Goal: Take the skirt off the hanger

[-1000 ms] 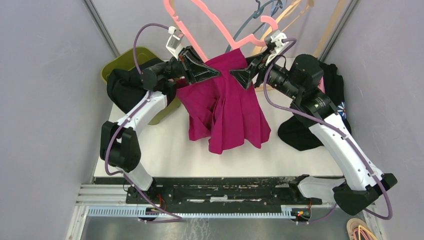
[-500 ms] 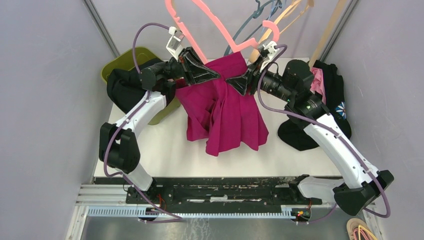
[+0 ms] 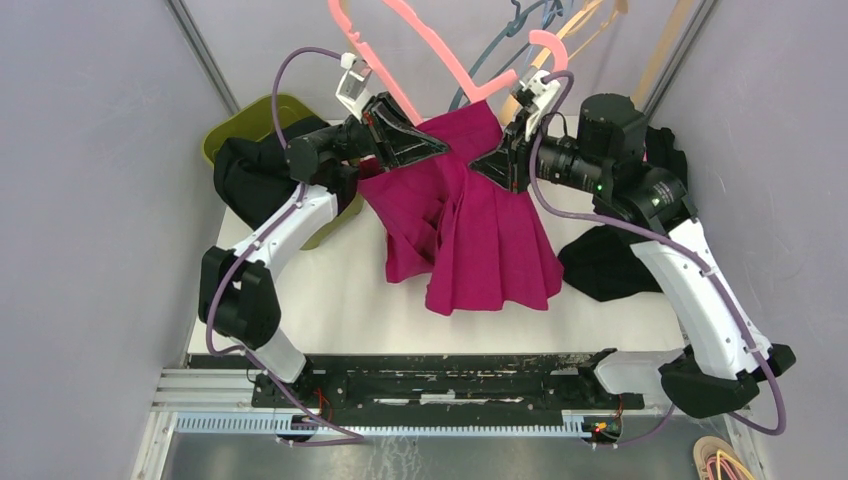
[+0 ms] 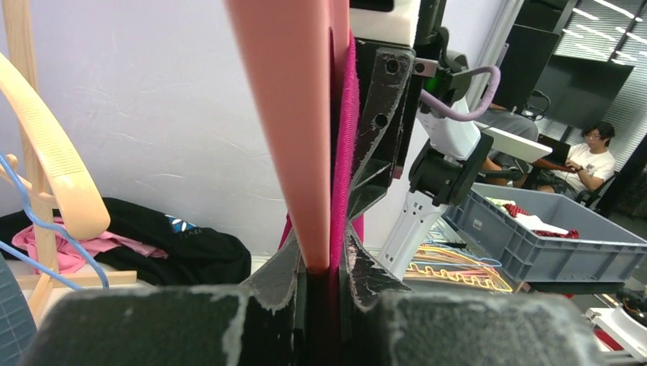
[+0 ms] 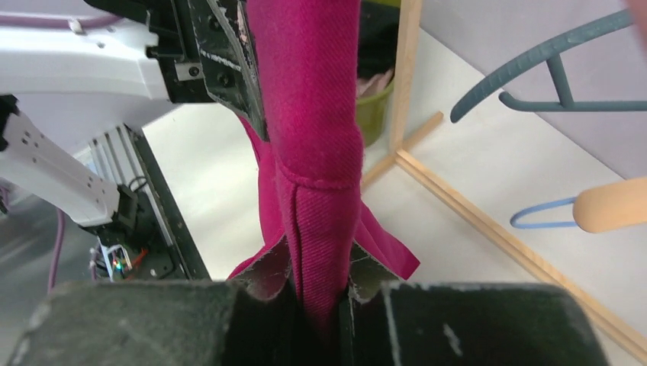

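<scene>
A magenta skirt (image 3: 470, 230) hangs from a pink hanger (image 3: 420, 55) above the white table, its hem hanging free above the table. My left gripper (image 3: 435, 150) is shut on the hanger's arm (image 4: 294, 130), with the skirt's waistband edge (image 4: 343, 152) pinched in beside it. My right gripper (image 3: 482, 165) faces it from the right. In the right wrist view its jaws (image 5: 320, 267) are shut on a fold of the skirt's waistband (image 5: 313, 114). The two grippers are close together at the top of the skirt.
An olive bin (image 3: 250, 120) with black clothes (image 3: 245, 175) stands at the back left. A black garment (image 3: 605, 265) lies on the right. A blue hanger (image 3: 510, 40) and a wooden hanger (image 3: 580, 25) hang on a wooden rack (image 5: 473, 206) behind.
My right gripper has closed on the skirt's waistband and the right arm has moved slightly. The skirt's hem has swung to the right. The left gripper has kept its hold.
</scene>
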